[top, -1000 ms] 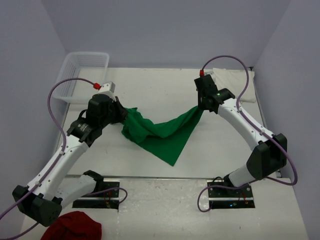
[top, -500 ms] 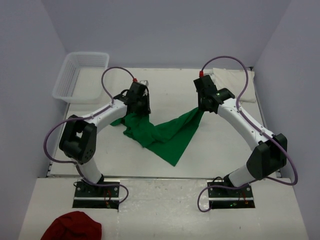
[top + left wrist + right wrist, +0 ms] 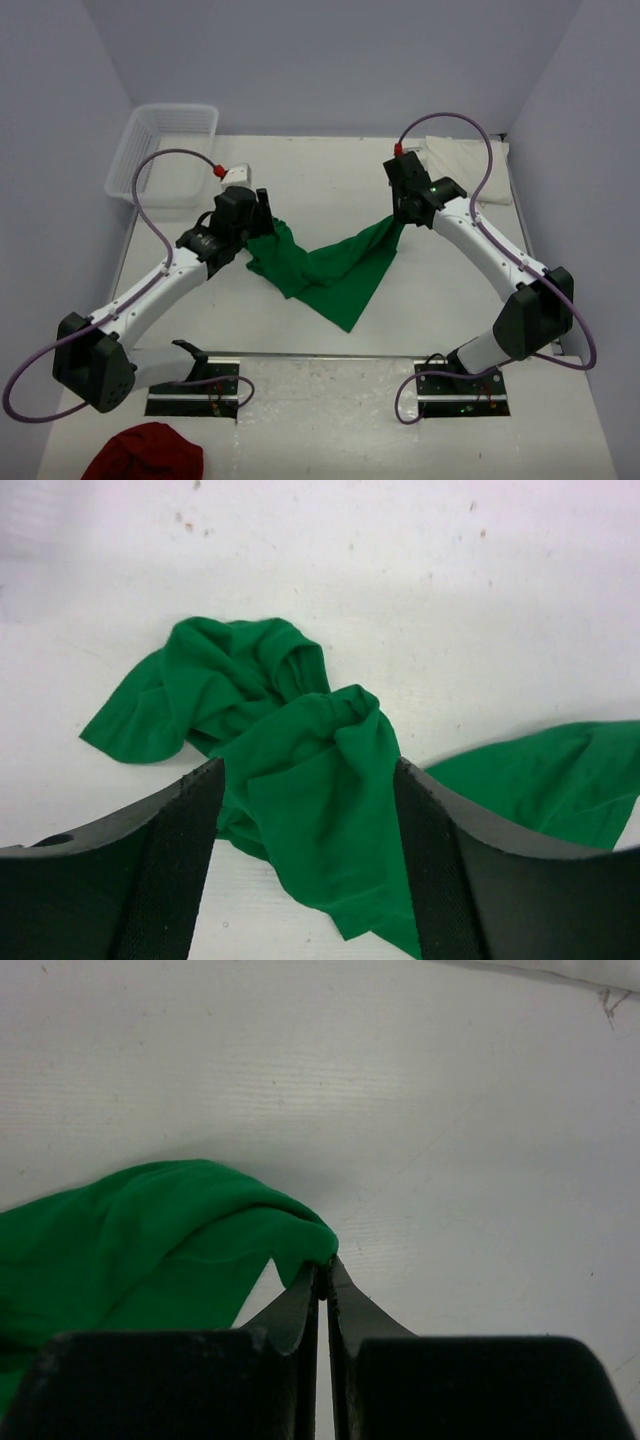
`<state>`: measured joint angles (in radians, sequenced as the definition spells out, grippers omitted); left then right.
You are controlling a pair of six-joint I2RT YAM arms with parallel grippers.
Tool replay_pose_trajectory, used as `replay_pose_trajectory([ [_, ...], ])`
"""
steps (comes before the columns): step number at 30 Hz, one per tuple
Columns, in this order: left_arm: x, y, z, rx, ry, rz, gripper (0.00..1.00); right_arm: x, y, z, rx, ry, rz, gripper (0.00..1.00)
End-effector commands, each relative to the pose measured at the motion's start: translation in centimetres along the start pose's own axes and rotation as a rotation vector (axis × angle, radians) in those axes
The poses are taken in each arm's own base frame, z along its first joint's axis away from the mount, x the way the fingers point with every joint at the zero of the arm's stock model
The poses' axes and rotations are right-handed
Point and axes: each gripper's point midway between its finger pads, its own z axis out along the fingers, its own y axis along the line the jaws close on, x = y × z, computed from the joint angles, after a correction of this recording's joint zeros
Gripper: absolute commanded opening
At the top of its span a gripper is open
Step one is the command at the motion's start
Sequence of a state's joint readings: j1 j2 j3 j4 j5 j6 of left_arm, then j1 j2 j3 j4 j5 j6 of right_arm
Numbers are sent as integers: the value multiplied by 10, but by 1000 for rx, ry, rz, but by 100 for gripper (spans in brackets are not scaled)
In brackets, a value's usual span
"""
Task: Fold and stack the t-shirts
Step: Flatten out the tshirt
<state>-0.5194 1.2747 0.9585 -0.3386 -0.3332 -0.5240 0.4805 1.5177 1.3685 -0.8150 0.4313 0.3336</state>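
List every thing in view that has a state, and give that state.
green t-shirt, crumpled, unfolded, one end held up
cream-white t-shirt, lying flat, apparently folded
left gripper, open above the green t-shirt
right gripper, shut on the green t-shirt
dark red cloth, bunched up

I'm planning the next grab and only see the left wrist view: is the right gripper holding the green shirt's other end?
Observer: Yes, the right gripper is shut on a corner of the green t-shirt.
Operator: Where's the cream one?
Observer: The cream-white t-shirt lies at the far right corner of the table, beyond the right gripper.
Operator: Anything far left?
Observer: A clear plastic basket sits at the far left corner.
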Motion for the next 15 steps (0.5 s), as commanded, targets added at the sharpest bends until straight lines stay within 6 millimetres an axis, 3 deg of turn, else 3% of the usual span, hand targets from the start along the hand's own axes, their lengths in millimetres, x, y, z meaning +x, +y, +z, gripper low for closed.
replay_pose_trajectory([
  [1, 1, 27, -7, -93, -78, -50, 68, -13, 4, -9, -6, -40, 9, 0],
  [4, 40, 35, 9, -74, 30, -61, 51, -15, 4, -13, -14, -53, 6, 0],
  [5, 52, 29, 13, -19, 76, -76, 46, -16, 3, -14, -15, -57, 6, 0],
  [6, 63, 29, 20, 4, 97, -94, 35, -15, 3, -15, -16, -57, 3, 0],
  [8, 68, 29, 26, 60, 122, -140, 25, -14, 1, -16, -13, -59, -1, 0],
  [15, 63, 44, 34, 78, 122, -184, 29, -9, -2, -17, -12, -61, -12, 0],
])
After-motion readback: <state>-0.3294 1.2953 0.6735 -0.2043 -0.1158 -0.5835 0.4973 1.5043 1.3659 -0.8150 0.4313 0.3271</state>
